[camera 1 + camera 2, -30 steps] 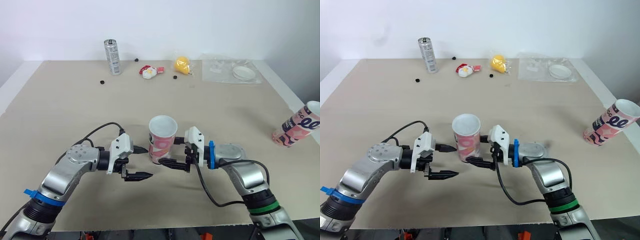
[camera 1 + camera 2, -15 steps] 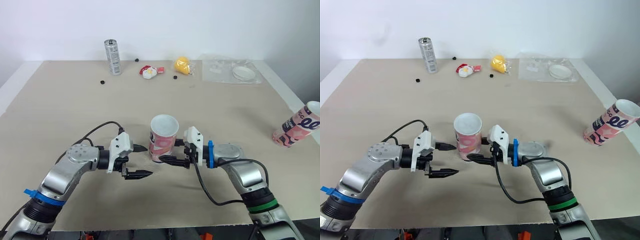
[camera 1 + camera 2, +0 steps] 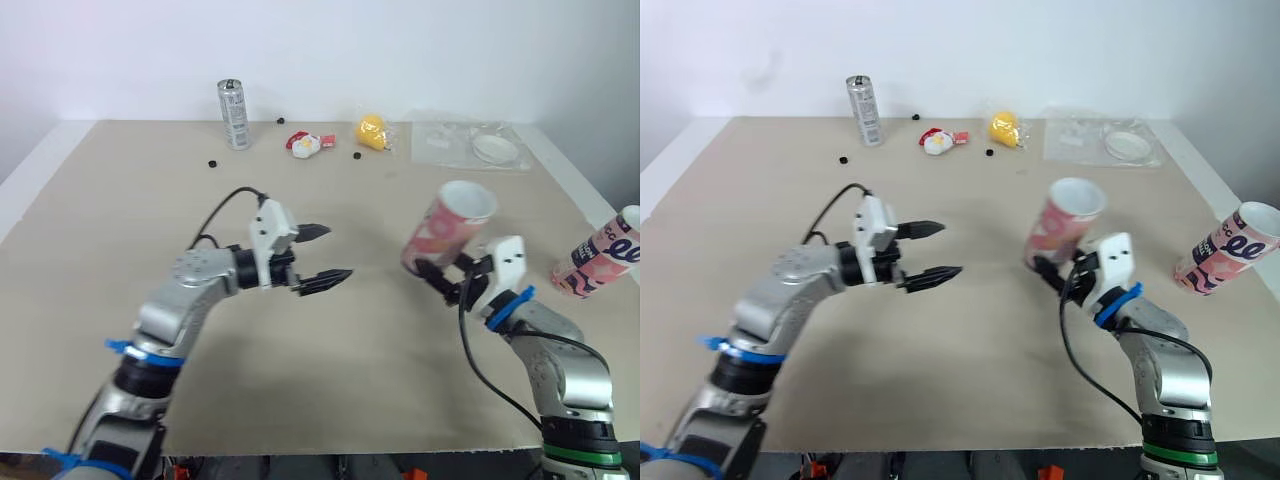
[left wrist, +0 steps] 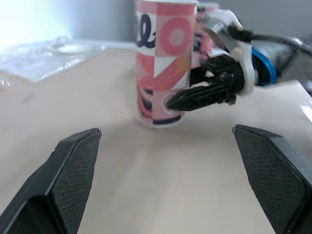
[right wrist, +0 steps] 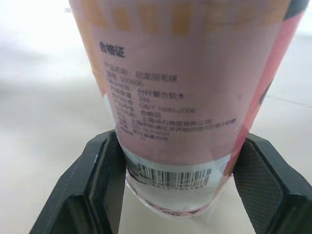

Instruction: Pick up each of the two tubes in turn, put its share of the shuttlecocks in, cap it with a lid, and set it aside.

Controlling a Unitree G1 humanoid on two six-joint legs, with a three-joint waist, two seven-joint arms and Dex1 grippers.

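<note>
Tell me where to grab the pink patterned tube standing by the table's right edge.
Probably grip the pink patterned cardboard tube across its middle, coming from the side. It stands upright with its open mouth pointing up, so its round sides are exposed.

Pink tube (image 5: 180, 97) in the right gripper: label headed 合格证, a line GB/T 11881-2006, a barcode (image 5: 170, 176) nearer its base.

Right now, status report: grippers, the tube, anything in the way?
Right gripper shut on pink tube, tilted, mouth up. Left gripper open, empty. Second tube at right table edge. Nothing between grippers.
</note>
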